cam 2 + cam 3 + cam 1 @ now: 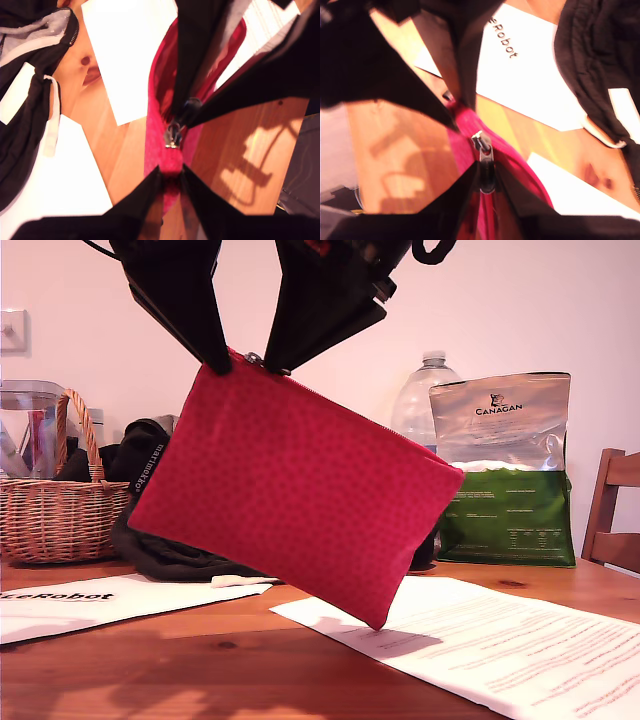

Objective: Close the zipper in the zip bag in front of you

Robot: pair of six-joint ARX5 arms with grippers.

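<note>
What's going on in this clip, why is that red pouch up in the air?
Two robot arms hold the zip bag tilted above the wooden table. My first gripper pinches the pouch's top edge at one end, and my second gripper grips the silver pull tab of the zipper right beside it. How much is zipped cannot be told.

The zip bag (290, 490) is hanging tilted above the table (200, 660), papers (480, 640) lying beneath it. A basket (60, 510) is sitting at the exterior view's left, behind.
</note>
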